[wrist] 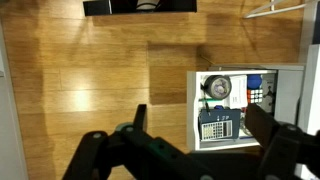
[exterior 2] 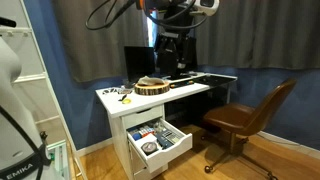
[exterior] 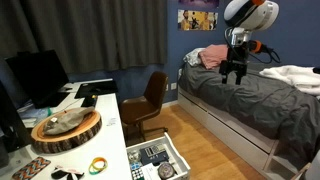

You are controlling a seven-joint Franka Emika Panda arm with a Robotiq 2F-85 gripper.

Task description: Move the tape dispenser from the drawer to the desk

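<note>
The white drawer (exterior: pixel 178 158) is pulled open under the white desk (exterior: pixel 112 112) and shows in both exterior views (exterior 2: pixel 172 146). It holds a round grey tape dispenser (wrist: pixel 216 87), a dark calculator (wrist: pixel 218 126) and small items. The dispenser also shows in an exterior view (exterior 2: pixel 150 148). My gripper (wrist: pixel 200 128) is open and empty, high above the wooden floor beside the drawer (wrist: pixel 195 110). It hangs in the air in both exterior views (exterior: pixel 236 70) (exterior 2: pixel 175 55), far from the dispenser.
The desk (exterior 2: pixel 112 99) carries a round wooden tray (exterior: pixel 67 128), a monitor (exterior: pixel 38 75), a keyboard and a green ring (exterior: pixel 98 165). A brown chair (exterior: pixel 148 98) stands by the desk. A grey-covered bed (exterior: pixel 240 95) fills one side.
</note>
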